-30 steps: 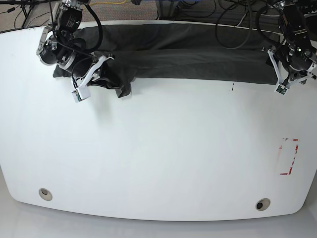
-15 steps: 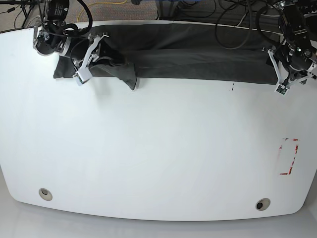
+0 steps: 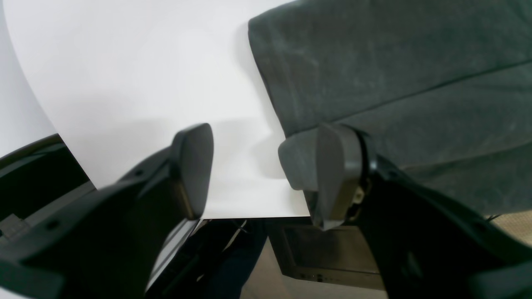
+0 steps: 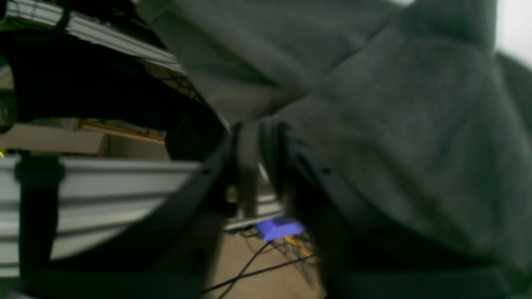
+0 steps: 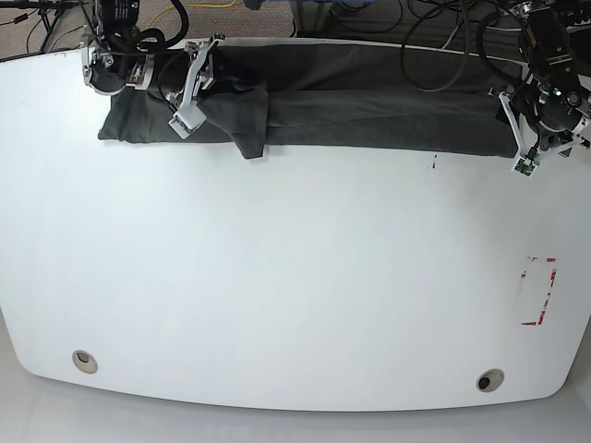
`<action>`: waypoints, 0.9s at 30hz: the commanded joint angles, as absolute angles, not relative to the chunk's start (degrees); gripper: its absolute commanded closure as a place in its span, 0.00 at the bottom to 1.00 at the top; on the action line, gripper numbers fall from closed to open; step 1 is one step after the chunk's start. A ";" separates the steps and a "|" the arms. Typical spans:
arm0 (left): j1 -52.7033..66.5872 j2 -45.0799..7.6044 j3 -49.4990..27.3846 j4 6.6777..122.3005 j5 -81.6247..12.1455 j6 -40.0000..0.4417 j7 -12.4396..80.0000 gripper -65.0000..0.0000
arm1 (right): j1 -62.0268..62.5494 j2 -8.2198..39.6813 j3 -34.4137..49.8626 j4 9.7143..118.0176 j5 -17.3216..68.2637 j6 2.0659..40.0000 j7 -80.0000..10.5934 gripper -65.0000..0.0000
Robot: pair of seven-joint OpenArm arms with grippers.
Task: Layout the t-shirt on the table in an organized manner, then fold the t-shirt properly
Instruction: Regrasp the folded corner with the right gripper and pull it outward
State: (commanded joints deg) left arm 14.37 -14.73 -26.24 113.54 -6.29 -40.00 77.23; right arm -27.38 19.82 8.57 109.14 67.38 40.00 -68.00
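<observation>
Nothing to snag on at the near edge of the counter: only two grommet holes near its corners and a red mark toward the right edge, all well apart from the work. Across the bare middle, plenty of room to lay cloth out, so no need to crowd the back.

Farther back, find the t-shirt stretched as a long doubled strip along the far edge, with part of it seemingly reaching over that edge. Judged the main hazard: one pull the wrong way could slide the whole garment off the back of the counter.

At the far right corner, see the left gripper with jaws wide, one finger on the strip's end and the other over bare counter, gripping nothing. Closing from there would likely catch only the top layer, or scrape white surface and miss.

At the far left corner, see the right gripper with jaws narrow and apparently pinched on a fold of cloth, though too blurred to be sure. Note a loose flap doubled across the strip just beside it. Carrying that flap further risks a crooked, lumpy fold. Letting go while raised risks dropping it in a heap. Pulling hard with the other end unheld would probably drag the strip askew rather than flatten it.
</observation>
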 joint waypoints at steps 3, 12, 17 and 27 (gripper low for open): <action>14.37 -14.73 -26.24 113.54 -6.46 -40.00 77.23 0.44 | -28.44 19.91 8.66 109.41 67.38 40.00 -68.00 0.23; 14.64 -14.55 -26.86 113.71 -6.73 -40.00 77.32 0.44 | -29.76 20.09 11.12 110.81 67.21 40.00 -67.21 0.36; 14.73 -10.42 -32.22 113.71 -6.64 -40.00 77.32 0.44 | -29.85 19.47 16.66 110.64 66.51 40.00 -64.84 0.50; 14.90 -6.02 -39.96 113.63 -6.29 -40.00 74.59 0.63 | -30.73 17.98 19.03 111.43 50.51 40.00 -57.10 0.80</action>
State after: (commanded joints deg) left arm 14.90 -6.02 -39.96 113.63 -6.29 -40.00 74.59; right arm -30.73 17.98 19.03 111.43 50.51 40.00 -57.10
